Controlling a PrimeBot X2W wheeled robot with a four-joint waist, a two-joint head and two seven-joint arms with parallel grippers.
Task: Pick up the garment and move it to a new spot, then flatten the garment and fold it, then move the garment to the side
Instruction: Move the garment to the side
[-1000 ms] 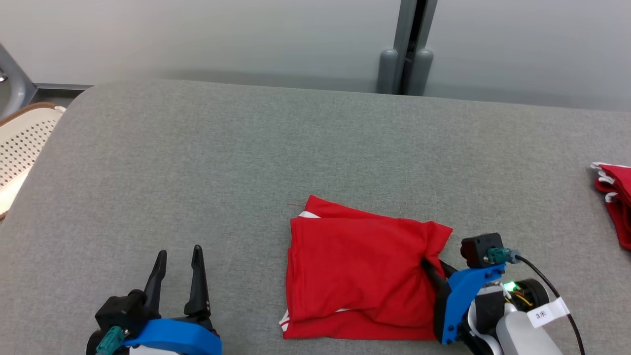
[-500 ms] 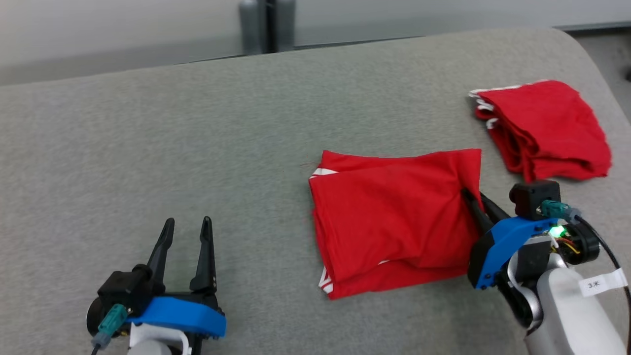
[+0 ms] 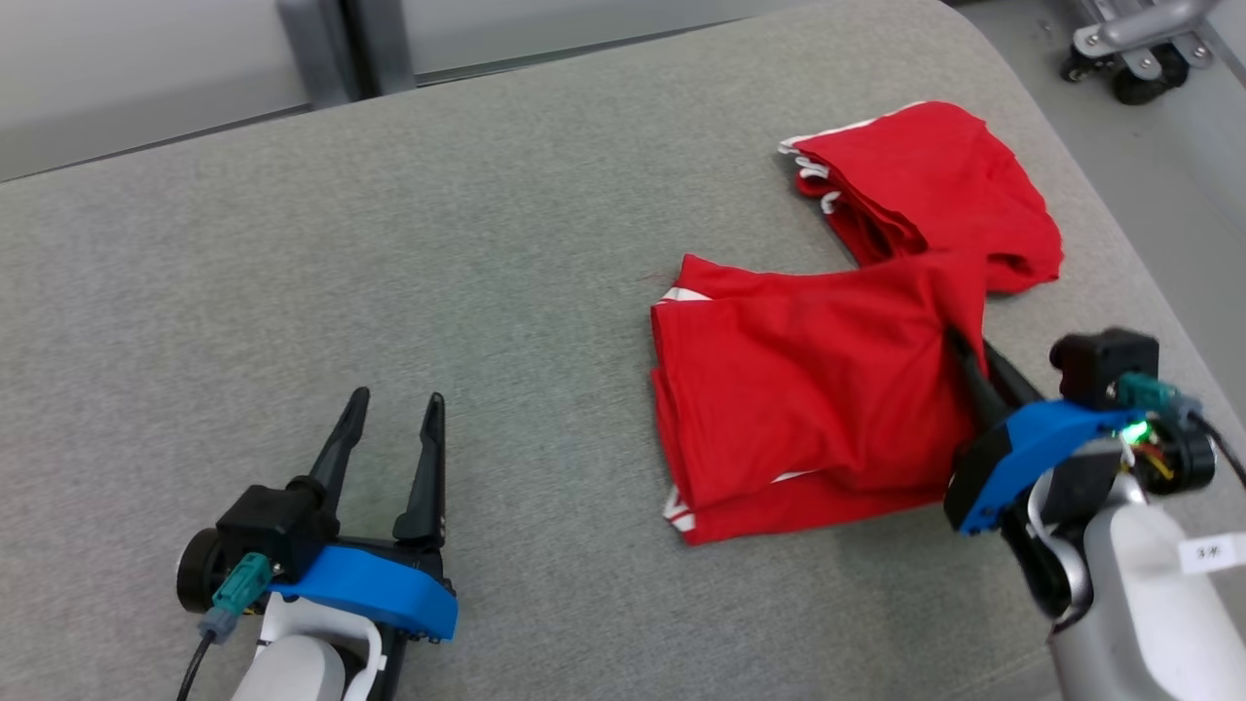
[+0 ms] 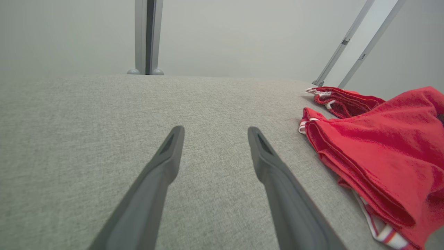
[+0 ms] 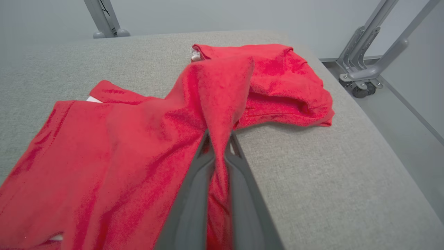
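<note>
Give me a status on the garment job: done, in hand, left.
Done: the red garment lies folded flat on the grey padded surface. In hand: the right gripper is shut on its right edge, cloth pinched between the fingers; the left gripper sits open, apart from it. Left: moving it aside, probably beside the second folded red garment near the surface's right end, then releasing.

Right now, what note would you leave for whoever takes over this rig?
Left gripper: open, idle over the grey surface, clear of the cloth.
Right gripper: shut on the right edge of the folded garment, with that corner lifted.
The garment lies mid-surface, next to a second red pile at the far right.
Done: flattening and folding. Left: move it to the side and release.
</note>
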